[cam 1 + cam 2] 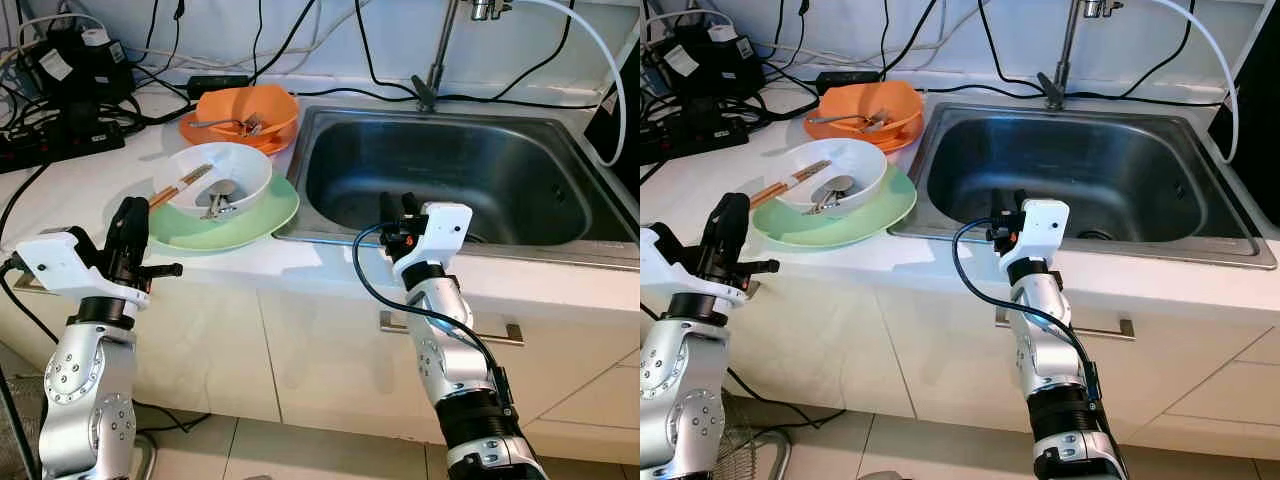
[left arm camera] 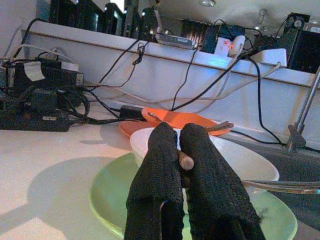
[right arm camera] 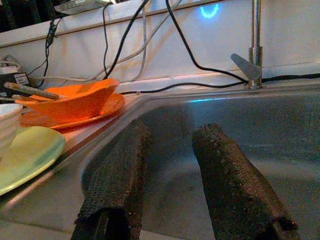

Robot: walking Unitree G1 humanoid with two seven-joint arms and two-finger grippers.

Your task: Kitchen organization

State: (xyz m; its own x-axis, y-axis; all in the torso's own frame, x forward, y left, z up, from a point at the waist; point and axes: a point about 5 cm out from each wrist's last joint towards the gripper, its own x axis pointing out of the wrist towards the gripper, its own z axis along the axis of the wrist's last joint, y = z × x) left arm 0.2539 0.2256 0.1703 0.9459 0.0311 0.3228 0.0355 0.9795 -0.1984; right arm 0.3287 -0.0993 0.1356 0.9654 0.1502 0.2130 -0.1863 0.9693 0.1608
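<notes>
Left gripper jaws clenched on chopsticks at the white bowl's eight o'clock; right gripper jaws released over the sink.

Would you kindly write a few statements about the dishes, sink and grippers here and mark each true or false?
1. The white bowl sits on the green plate. True.
2. The chopsticks lie in the sink. False: they rest on the white bowl's rim.
3. The right gripper is open, at the sink's front edge. True.
4. The orange bowl stands inside the sink. False: it sits on an orange plate on the counter.
5. The left gripper is wide open. False: its fingers are together.
</notes>
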